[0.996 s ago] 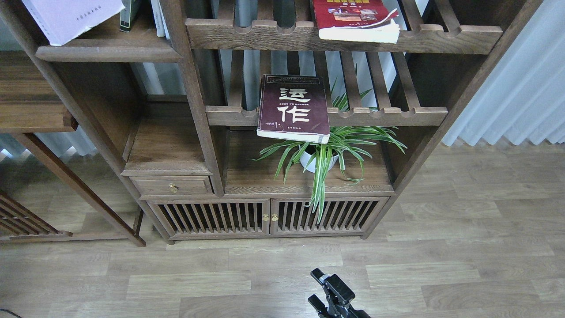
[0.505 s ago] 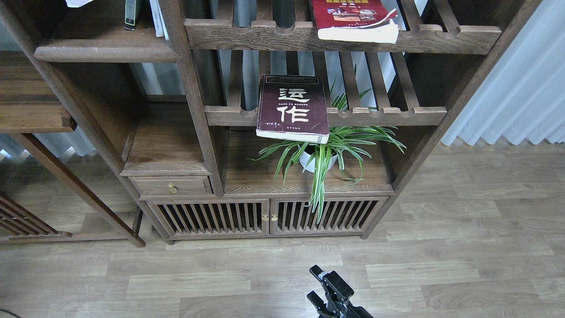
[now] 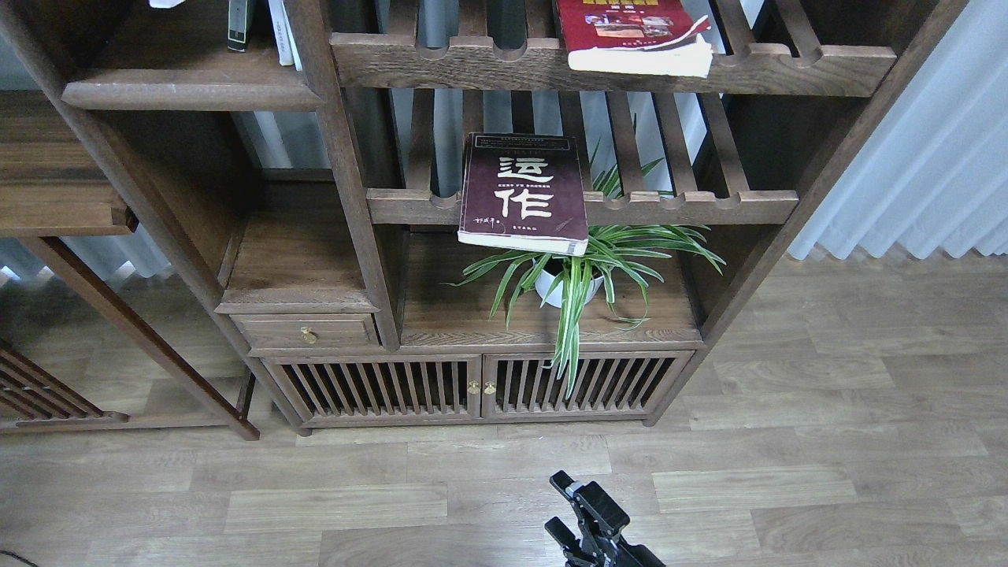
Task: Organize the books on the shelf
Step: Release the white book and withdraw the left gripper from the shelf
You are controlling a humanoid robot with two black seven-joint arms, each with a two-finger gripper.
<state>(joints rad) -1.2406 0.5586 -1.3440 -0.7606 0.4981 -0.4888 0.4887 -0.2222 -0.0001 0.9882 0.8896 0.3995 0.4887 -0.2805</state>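
– Right pincer point(image 3: 556, 502), what is it doing?
– It hangs low over the wooden floor point(image 3: 827, 441), its two fingers apart and nothing between them. The left one is out of sight.
– Where are the books from there?
– The maroon book point(image 3: 524, 193) lies flat, straight beyond the pincer and a little to its left, well apart from it. It rests on a slatted rack point(image 3: 693, 206) and its near edge hangs over the front rail, above a potted plant point(image 3: 583, 272).
– And the red one?
– The red book point(image 3: 630, 31) is farther off and higher, slightly to the pincer's right, lying flat on the upper rack point(image 3: 787, 67) with its page block at the front rail.
– The pale one?
– Only a white sliver point(image 3: 167, 3) shows at the top edge, far to the pincer's left; I cannot tell how it sits.
– The shelf?
– The shelf point(image 3: 189, 93) is far up and left of the pincer. A green-spined book point(image 3: 236, 20) stands on it, with white volumes point(image 3: 279, 31) just beside it.
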